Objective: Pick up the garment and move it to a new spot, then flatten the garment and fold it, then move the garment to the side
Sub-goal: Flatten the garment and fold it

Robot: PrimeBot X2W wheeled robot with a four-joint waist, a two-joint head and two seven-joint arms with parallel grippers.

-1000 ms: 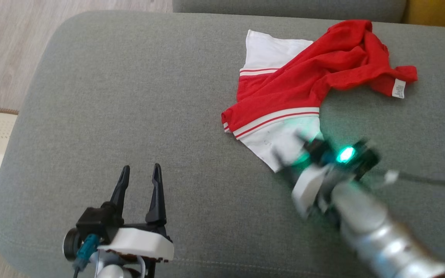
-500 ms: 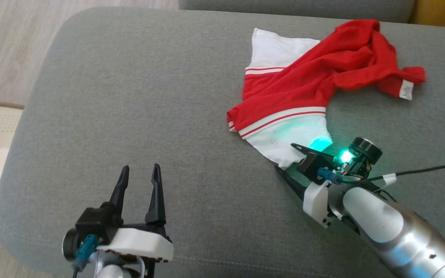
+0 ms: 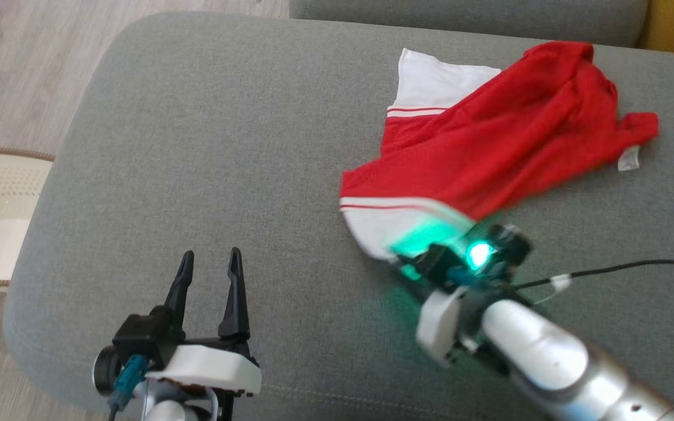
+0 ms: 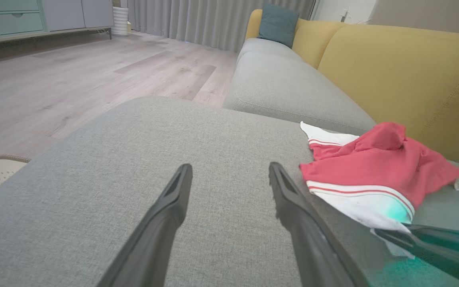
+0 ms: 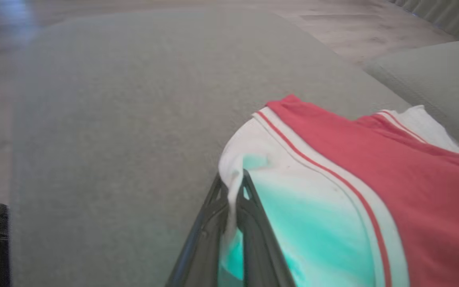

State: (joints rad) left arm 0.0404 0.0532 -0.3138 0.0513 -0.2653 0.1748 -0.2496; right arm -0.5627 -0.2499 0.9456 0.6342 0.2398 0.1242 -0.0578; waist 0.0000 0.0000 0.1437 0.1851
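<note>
Now the right pincer [image 5: 235, 177] is clamped on the white hem [image 5: 249, 143] of the garment [image 3: 489, 146] — half a second ago its jaws stood apart at that corner. The hem has drawn toward the robot and the red part is stretched out behind it, on the far right of the sofa cushion [image 3: 226, 146]. Left pincer [image 3: 211, 254] unchanged — spread, empty, over bare cushion. Grasp looks made; lifting and moving should come next, flattening and folding not started.
</note>
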